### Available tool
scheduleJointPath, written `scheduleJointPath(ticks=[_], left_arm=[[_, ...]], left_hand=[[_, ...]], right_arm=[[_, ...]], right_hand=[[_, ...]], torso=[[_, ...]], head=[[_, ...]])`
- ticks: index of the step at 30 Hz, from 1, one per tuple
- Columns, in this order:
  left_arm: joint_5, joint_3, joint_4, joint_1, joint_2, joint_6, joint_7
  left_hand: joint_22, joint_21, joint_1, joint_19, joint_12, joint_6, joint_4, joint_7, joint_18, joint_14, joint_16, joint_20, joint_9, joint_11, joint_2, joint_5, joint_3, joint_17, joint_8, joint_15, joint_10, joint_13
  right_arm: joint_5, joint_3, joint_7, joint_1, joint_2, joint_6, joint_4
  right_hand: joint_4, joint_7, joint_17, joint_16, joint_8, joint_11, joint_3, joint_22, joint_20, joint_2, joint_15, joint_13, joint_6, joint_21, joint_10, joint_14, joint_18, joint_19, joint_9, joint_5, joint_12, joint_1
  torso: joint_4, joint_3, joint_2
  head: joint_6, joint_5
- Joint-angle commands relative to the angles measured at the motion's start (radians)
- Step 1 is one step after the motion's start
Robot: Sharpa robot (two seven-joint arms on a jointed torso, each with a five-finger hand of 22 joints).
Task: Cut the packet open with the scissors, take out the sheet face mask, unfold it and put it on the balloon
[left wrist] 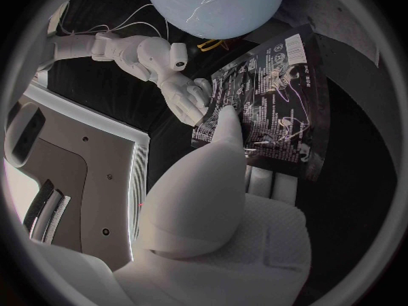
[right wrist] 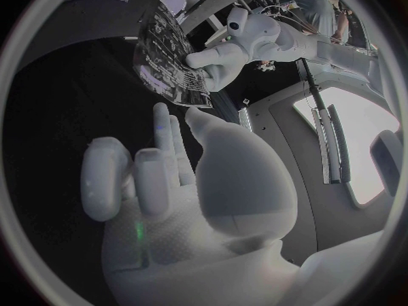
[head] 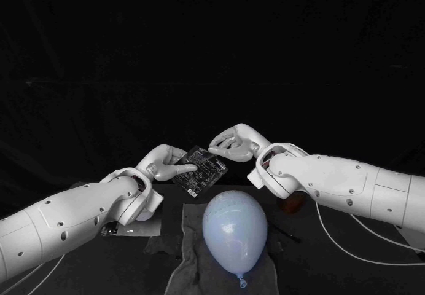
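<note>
My left hand (head: 164,163) holds a black printed packet (head: 200,171) up in the air behind the balloon, gripping its left side. In the left wrist view my thumb (left wrist: 228,126) lies across the packet (left wrist: 272,95). My right hand (head: 233,142) is curled at the packet's top corner, and its fingertips (left wrist: 197,100) are beside that edge. In the right wrist view the packet (right wrist: 168,54) hangs just beyond my raised fingers (right wrist: 163,132). The pale blue balloon (head: 234,228) lies on a grey cloth (head: 190,264) near the front of the table. No mask sheet can be seen.
Something small and yellow (left wrist: 209,45) lies beside the balloon (left wrist: 213,3); it is too small to identify. A grey pad (head: 137,228) lies under my left forearm. White cables (head: 354,236) trail over the table on the right.
</note>
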Motion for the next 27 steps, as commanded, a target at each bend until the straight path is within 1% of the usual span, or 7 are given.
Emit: scheduleJointPath(ticks=[1,6,14,17,22,27], left_arm=[[0.005,0.001,0.004,0.002,0.002,0.008,0.008],[0.005,0.001,0.003,0.002,0.003,0.008,0.005],[0.005,0.001,0.003,0.002,0.002,0.01,0.004],[0.005,0.001,0.003,0.001,0.002,0.011,0.004],[0.005,0.001,0.003,0.001,0.002,0.012,0.004],[0.01,0.001,0.004,0.001,0.002,0.013,0.004]], left_hand=[[0.001,0.007,0.01,0.003,-0.003,-0.004,-0.002,-0.002,0.011,0.0,-0.007,-0.002,0.002,0.0,0.141,0.001,-0.002,0.002,-0.004,0.002,0.003,0.001],[0.002,0.008,0.01,0.004,-0.003,-0.004,-0.002,-0.002,0.011,0.001,-0.007,-0.002,0.002,0.0,0.141,0.001,-0.002,0.002,-0.004,0.001,0.004,0.001],[0.002,0.01,0.011,0.006,-0.004,-0.003,-0.002,-0.002,0.011,0.001,-0.007,-0.003,0.002,0.0,0.141,0.001,-0.003,0.002,-0.005,0.001,0.004,0.001],[0.003,0.01,0.012,0.007,-0.004,-0.003,-0.002,-0.002,0.012,0.001,-0.007,-0.003,0.003,0.0,0.14,0.001,-0.003,0.003,-0.005,0.001,0.005,0.001],[0.003,0.01,0.012,0.007,-0.004,-0.003,-0.002,-0.002,0.012,0.001,-0.007,-0.003,0.003,0.0,0.14,0.001,-0.003,0.003,-0.005,0.001,0.005,0.001],[0.003,0.011,0.012,0.008,-0.004,-0.003,-0.002,-0.002,0.012,0.001,-0.007,-0.004,0.003,0.0,0.14,0.001,-0.003,0.003,-0.005,0.001,0.005,0.001]], right_arm=[[-0.001,0.001,0.013,-0.001,0.002,0.014,0.0],[0.0,0.001,0.013,-0.002,0.004,0.02,0.0],[0.003,0.001,0.014,-0.003,0.006,0.026,-0.001],[0.001,0.001,0.013,-0.003,0.006,0.029,-0.001],[-0.004,0.001,0.011,-0.004,0.008,0.034,-0.004],[-0.011,0.001,0.008,-0.005,0.009,0.05,-0.008]], right_hand=[[0.002,0.003,0.001,0.005,-0.001,-0.002,0.003,0.141,-0.002,-0.005,-0.005,-0.001,0.006,0.004,0.007,0.04,-0.013,0.005,-0.001,-0.001,-0.005,-0.004],[0.001,0.002,0.0,0.005,-0.001,-0.002,0.004,0.141,-0.002,-0.006,-0.005,-0.001,0.006,0.002,0.007,0.04,-0.012,0.004,-0.002,-0.001,-0.006,-0.003],[0.0,0.002,0.0,0.005,-0.001,-0.002,0.005,0.141,-0.002,-0.006,-0.005,-0.001,0.007,0.002,0.007,0.04,-0.012,0.004,-0.002,-0.001,-0.006,-0.002],[-0.001,0.002,0.0,0.005,-0.002,-0.003,0.007,0.141,-0.003,-0.007,-0.005,-0.002,0.007,0.003,0.008,0.04,-0.013,0.005,-0.002,-0.001,-0.007,0.0],[-0.003,0.002,0.002,0.006,-0.002,-0.003,0.01,0.142,-0.003,-0.009,-0.006,-0.002,0.008,0.004,0.009,0.04,-0.013,0.005,-0.003,-0.001,-0.009,0.004],[-0.008,0.001,0.0,0.006,-0.003,-0.003,0.014,0.142,-0.003,-0.014,-0.006,-0.003,0.009,0.003,0.01,0.04,-0.013,0.004,-0.003,-0.001,-0.012,0.01]], torso=[[0.0004,-0.0005,0.0],[0.0008,-0.0005,0.001],[-0.0006,0.0001,0.0],[-0.0003,0.0,0.0],[-0.0003,0.0002,0.001],[-0.0004,0.0,0.001]], head=[[-0.001,0.0],[-0.002,0.001],[0.0,0.004],[0.0,0.002],[-0.002,0.002],[-0.003,0.002]])
